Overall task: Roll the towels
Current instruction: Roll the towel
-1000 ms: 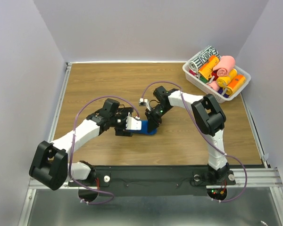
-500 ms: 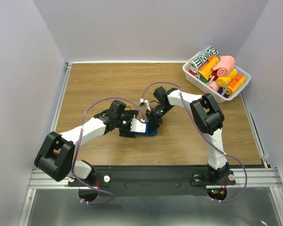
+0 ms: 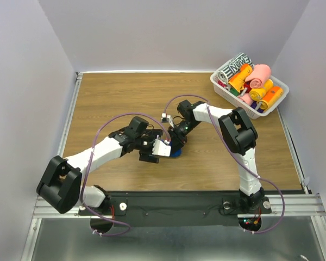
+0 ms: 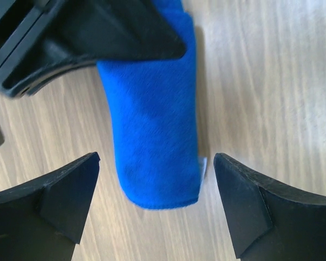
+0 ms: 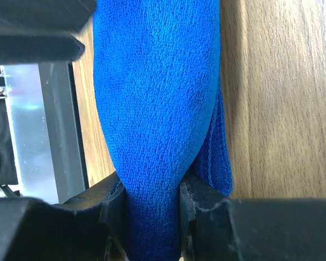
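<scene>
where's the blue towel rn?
The blue towel lies near the middle of the table in the top view, mostly hidden: right pincer shut on one end, open left pincer straddling the other.

Both white-and-black arms are extended inward and brought together, with the wrists angled down. The left end effector (image 3: 168,150) is held wide apart, its black fingers (image 4: 60,196) spread. The right end effector (image 3: 176,145) is clamped on a rolled royal blue cloth towel (image 5: 152,109), close against the left one.
</scene>
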Robot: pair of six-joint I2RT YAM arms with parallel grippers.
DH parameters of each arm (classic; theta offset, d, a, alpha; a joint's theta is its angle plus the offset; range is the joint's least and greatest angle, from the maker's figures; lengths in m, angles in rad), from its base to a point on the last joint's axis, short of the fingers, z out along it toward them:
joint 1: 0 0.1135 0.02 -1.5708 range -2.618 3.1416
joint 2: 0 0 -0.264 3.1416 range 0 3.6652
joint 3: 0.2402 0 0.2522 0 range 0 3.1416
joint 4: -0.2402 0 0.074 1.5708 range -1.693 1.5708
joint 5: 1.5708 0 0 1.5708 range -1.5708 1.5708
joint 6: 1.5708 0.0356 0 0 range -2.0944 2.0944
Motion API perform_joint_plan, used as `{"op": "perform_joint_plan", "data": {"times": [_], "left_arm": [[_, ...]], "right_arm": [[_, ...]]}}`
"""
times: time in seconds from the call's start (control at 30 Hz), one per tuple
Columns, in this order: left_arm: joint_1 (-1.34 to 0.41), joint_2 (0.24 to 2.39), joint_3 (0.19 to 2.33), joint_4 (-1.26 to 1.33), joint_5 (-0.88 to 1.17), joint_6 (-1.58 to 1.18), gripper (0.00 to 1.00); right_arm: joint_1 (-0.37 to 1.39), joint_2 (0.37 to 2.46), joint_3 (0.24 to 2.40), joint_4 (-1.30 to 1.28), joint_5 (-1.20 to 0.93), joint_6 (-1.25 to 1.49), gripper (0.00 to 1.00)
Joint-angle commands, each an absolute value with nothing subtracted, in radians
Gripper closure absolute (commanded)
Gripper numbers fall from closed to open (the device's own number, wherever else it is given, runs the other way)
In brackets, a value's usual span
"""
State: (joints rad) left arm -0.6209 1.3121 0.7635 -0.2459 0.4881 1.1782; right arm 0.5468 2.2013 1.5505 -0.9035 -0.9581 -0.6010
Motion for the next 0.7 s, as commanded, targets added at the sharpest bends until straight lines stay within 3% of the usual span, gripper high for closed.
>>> {"op": "perform_joint_plan", "data": {"times": [0.0, 0.2, 0.37, 0.4, 0.5, 0.63, 0.67], "left_arm": [[-0.635, 1.339, 0.747, -0.21, 0.477, 1.135, 0.01], [-0.634, 1.436, 0.762, -0.109, 0.408, 1.118, 0.01], [-0.634, 1.492, 0.795, -0.106, 0.414, 1.098, 0.18], [-0.634, 1.512, 0.804, -0.132, 0.422, 1.089, 0.29], [-0.629, 1.564, 0.85, -0.21, 0.451, 1.085, 0.47], [-0.612, 1.623, 0.893, -0.27, 0.476, 1.065, 0.53], [-0.612, 1.629, 0.903, -0.276, 0.479, 1.063, 0.53]], "right_arm": [[0.54, 2.24, 1.555, -0.925, -0.887, -0.624, 0.99], [0.54, 2.232, 1.546, -0.936, -0.876, -0.666, 0.99], [0.538, 2.204, 1.513, -0.934, -0.884, -0.703, 0.99], [0.537, 2.201, 1.509, -0.934, -0.888, -0.716, 0.97], [0.528, 2.175, 1.494, -0.92, -0.897, -0.727, 0.87], [0.493, 2.103, 1.462, -0.841, -0.865, -0.667, 0.61], [0.465, 2.083, 1.456, -0.828, -0.853, -0.663, 0.47]]}}
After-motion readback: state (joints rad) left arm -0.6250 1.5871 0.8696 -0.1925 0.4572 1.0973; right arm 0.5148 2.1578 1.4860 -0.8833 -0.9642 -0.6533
